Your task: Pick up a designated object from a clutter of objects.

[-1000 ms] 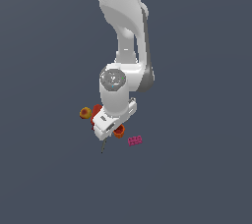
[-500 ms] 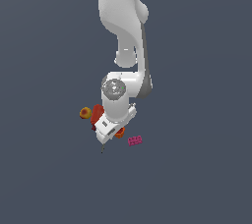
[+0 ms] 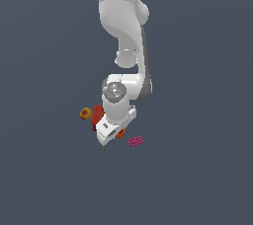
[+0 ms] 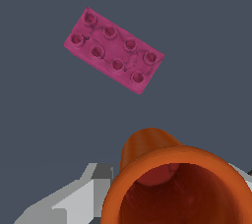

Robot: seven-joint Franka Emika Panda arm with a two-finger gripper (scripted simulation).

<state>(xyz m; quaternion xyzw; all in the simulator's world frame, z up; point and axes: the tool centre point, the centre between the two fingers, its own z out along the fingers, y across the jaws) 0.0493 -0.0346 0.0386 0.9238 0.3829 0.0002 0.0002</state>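
The orange cup is sitting right up against the wrist camera, mouth wide open toward the lens, so you're looking straight down into its darker reddish inside with the rim filling the lower part of the shot. Its tapered body is poking out behind the rim, narrowing away from the camera. In the exterior view only a sliver of the cup is peeking out from under the white hand of the arm, so most of it is being covered there.

The pincer is hanging directly over the cup, low over the dark grey worktop. Grey bits of pincer finger are showing just beside the cup's rim in the wrist view, but honestly I can't tell whether the fingers are touching the cup or how wide they're standing, the cup is blocking too much.

Taking the cup as the anchor: the pink toy brick is lying flat near it on the exterior view's right, studs up, clearly apart from it. The red drill-shaped toy is sticking out on the cup's other side, partly tucked behind the arm, and the yellow-orange round item is sitting just beyond the drill. A thin dark sliver is lying on the worktop near the pincer, too small to make out.
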